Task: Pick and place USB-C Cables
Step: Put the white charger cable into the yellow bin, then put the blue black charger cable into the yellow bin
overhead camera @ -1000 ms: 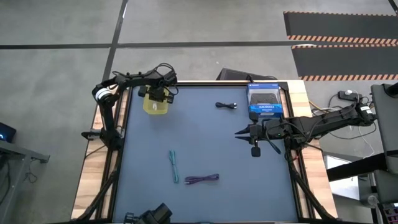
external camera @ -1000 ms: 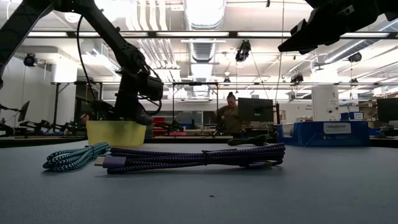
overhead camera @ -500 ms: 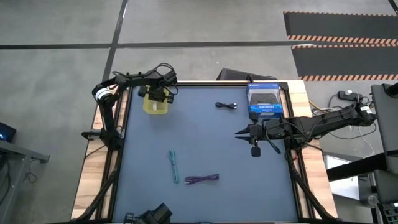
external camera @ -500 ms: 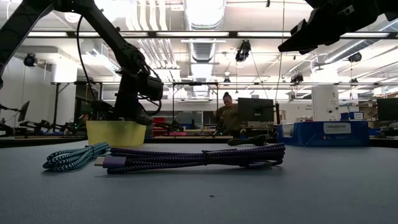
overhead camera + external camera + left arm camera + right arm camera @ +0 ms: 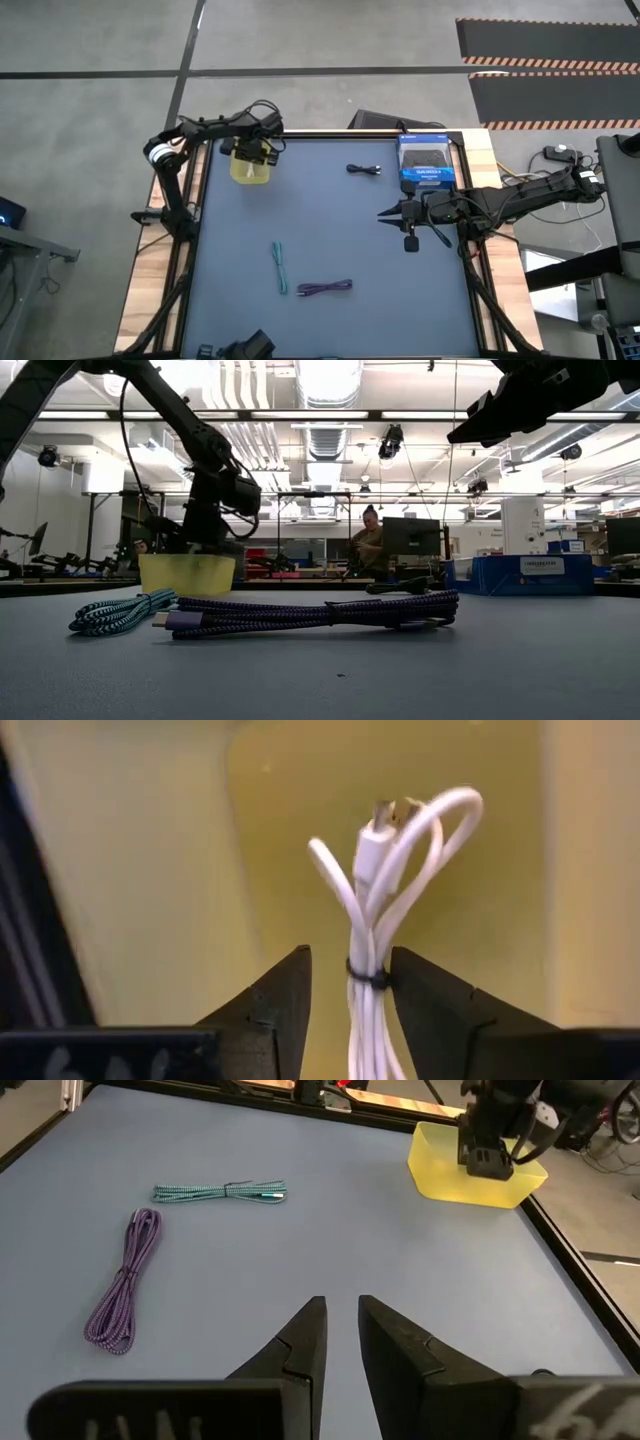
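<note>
My left gripper (image 5: 350, 982) hangs over the yellow bin (image 5: 250, 168) at the table's far left, fingers pointing down into it. They stand apart, with the white USB-C cable bundle (image 5: 385, 870) between them, seen against the bin's floor. The black cable (image 5: 364, 169) lies on the mat at the far middle. The green cable (image 5: 281, 267) and the purple cable (image 5: 325, 288) lie near the front. My right gripper (image 5: 383, 213) hovers over the mat's right side, fingers a little apart and holding nothing. My left gripper's fingers flank the white bundle at its black tie (image 5: 366, 978), coming from above. There is a clear gap on one side. On the other side the tie lies right against the finger (image 5: 420, 1000), and I cannot tell whether they touch.
A blue box (image 5: 427, 163) sits at the far right corner of the table. The mat's middle, between the bin and the green and purple cables (image 5: 220, 1192) (image 5: 125, 1280), is open blue surface. A person sits at a screen in the room behind.
My left gripper has risen a little above the yellow bin. My right arm and the cables on the mat have kept still.
</note>
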You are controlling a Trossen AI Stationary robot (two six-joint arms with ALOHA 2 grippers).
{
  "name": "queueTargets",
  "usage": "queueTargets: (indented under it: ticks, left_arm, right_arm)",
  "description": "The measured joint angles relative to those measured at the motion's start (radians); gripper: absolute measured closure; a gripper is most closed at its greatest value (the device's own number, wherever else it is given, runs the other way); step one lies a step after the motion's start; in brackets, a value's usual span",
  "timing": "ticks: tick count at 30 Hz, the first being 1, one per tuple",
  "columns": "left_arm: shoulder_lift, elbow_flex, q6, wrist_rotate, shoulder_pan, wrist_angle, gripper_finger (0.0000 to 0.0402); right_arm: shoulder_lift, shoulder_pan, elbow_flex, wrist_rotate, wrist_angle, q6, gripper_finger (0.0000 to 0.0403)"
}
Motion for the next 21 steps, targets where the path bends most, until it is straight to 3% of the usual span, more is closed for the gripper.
queueTargets:
  ticks: [10,21]
  left_arm:
    - [-0.217,0.001,-0.008,0.0,-0.062,-0.06,0.0279]
    - [-0.491,0.001,-0.119,-0.017,-0.36,-0.03,0.0279]
  right_arm:
    - [0.0,0.0,0.0,0.0,0.027,-0.032,0.0351]
    - [0.0,0.0,0.0,-0.002,0.19,-0.171,0.0351]
